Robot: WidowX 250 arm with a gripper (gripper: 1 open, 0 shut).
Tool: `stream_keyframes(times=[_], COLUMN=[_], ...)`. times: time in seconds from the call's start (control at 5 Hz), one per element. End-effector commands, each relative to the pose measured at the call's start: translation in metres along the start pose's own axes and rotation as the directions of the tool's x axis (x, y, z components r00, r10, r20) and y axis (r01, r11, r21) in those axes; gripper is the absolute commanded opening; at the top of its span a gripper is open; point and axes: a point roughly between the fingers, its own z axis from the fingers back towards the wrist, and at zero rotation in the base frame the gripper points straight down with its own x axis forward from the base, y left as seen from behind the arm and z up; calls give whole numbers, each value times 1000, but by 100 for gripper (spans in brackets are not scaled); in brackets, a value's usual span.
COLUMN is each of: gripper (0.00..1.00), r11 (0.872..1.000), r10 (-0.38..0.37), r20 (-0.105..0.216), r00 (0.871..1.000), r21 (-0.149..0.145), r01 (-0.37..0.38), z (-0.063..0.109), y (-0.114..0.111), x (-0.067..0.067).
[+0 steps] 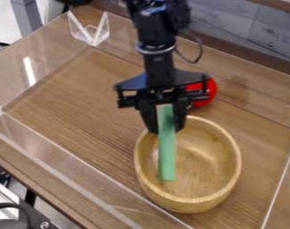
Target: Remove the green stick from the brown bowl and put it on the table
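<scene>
Green stick (168, 143) is seen standing nearly upright, its lower end down inside the brown bowl (190, 170) and its upper end up between the dark fingers of the gripper (166, 109), which is pointed straight down above the bowl's rear rim. Whether the fingers are pinched on the stick or spread off it cannot be told from this view; the upper end is partly hidden by them.

Several risks can be judged from this. If the hold is loose or has been released here, the stick may be expected to tip and fall back into the bowl, so the removal would be undone. If the stick is carried sideways while its lower end is below the rim, it could be caught on the thick wooden wall, and the bowl could be dragged or tipped across the table (76, 98). A red strawberry toy (202, 88) lies just behind the gripper, and it could be knocked by a rearward move. The clear acrylic walls (34, 76) limit free space; open tabletop is visible to the left of the bowl.
</scene>
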Motion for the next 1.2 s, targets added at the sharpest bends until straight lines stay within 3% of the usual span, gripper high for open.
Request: stream_keyframes(times=[0.0, 0.4, 1.0], gripper=[0, 0, 0], r11=[1000, 999, 999], r10=[-6, 47, 18], r20=[28, -8, -46], r00=[1000, 999, 999], r21=[-12, -21, -26], r01=[7, -47, -19], z=[15, 8, -1], y=[-16, -5, -7], x=[8, 3, -13])
